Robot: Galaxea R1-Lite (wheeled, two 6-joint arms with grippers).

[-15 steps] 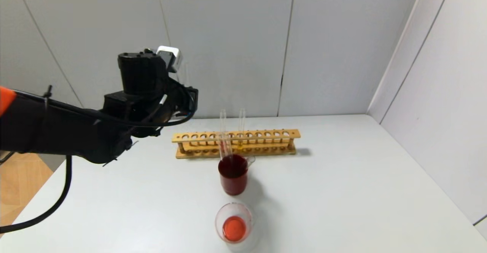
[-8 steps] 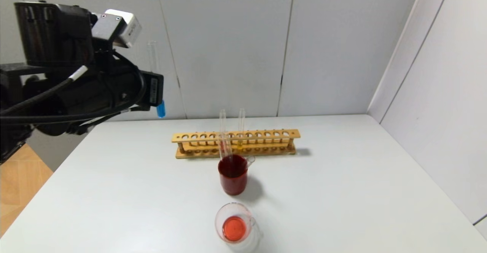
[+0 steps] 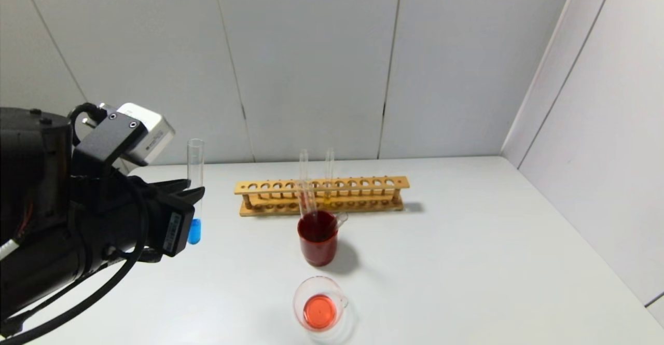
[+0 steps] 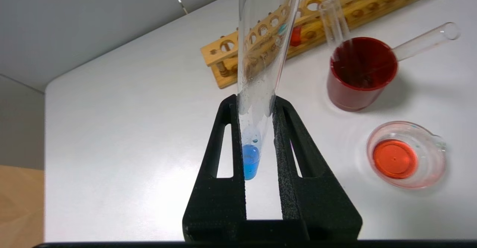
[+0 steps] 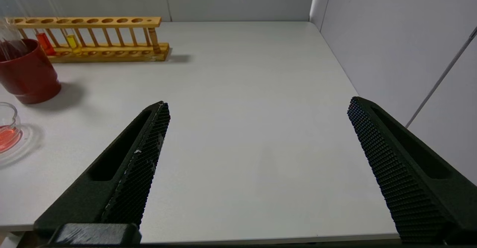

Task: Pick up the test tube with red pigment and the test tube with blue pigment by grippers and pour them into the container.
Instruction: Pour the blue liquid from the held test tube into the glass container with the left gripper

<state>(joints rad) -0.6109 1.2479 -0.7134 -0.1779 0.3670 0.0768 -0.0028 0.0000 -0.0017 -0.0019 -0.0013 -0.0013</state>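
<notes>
- The left gripper (image 4: 259, 136) was pinched on the test tube with blue pigment (image 3: 195, 189), which stood upright with its open mouth up, above the table (image 3: 467, 262) at about 9 o'clock from the dark red cup (image 3: 317, 238).
- The two black fingers (image 4: 220, 154) clamped the tube near the middle of its length, some way above the small blue charge in the rounded bottom; in the left wrist view the tube's upper part stood free above the grip.
- The right gripper (image 5: 257, 143) hung with its fingers spread wide and nothing between them, over the bare table at the right side.
- The container (image 3: 320, 309), a low clear glass cup with a small side handle, sat at about 6 o'clock from the dark red cup and already held a shallow orange-red pool.
- Risk, as a judgement: smooth round glass held between flat foam-textured pads could swivel or slide during tipping, because the grip sat near mid-length and the long upper part acts as a lever.
- Risk: the container's mouth is small, and the dark red cup stands near it; a pour begun too far off could land on the table or in the wrong vessel.
- Risk: the tube's lip could knock the thin glass rim of the container and shift or tip it.
- Materials: the wooden rack (image 3: 321, 194) was a pale, holed strip at about 12 o'clock from the dark red cup, carrying a red-filled and a yellow-filled tube; two empty clear tubes leaned in the opaque cup; the table was a matte white sheet.
</notes>
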